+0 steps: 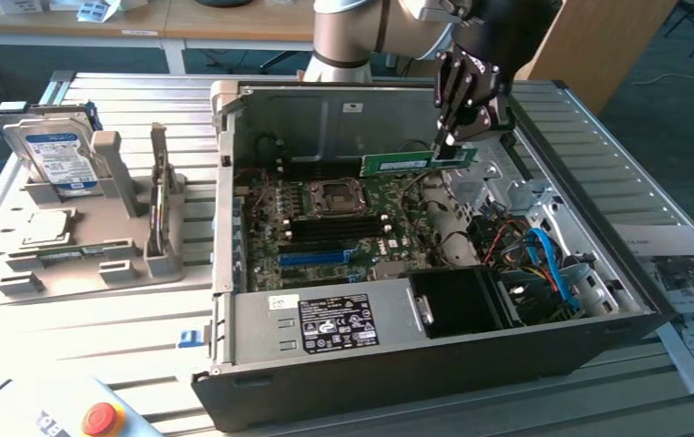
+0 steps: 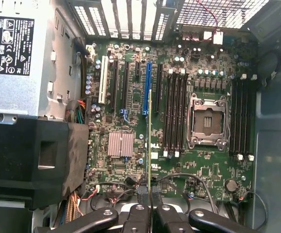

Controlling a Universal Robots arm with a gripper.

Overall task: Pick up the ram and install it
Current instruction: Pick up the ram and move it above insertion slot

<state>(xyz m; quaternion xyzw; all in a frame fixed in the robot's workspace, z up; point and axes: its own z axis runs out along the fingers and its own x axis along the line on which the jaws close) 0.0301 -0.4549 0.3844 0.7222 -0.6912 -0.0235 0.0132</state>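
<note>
The ram (image 1: 402, 163) is a thin green stick held level above the open computer case (image 1: 420, 373), over the back part of the motherboard (image 1: 360, 238). My gripper (image 1: 451, 153) is shut on the stick's end at the exterior view's right. In the wrist view the ram (image 2: 150, 145) shows edge-on as a thin line running out from my gripper (image 2: 150, 201). It hangs over the board between the long blue slot (image 2: 147, 87) and a bank of black memory slots (image 2: 174, 111), well above them.
A processor socket (image 2: 207, 121) sits between two banks of black slots. The power supply (image 1: 322, 323) and a black fan shroud (image 1: 463, 300) fill the case's near side, with cables (image 1: 542, 255) beside them. Outside stand a hard drive (image 1: 59, 155) on a grey fixture (image 1: 92, 264), a red button (image 1: 103, 418) and papers (image 1: 688, 291).
</note>
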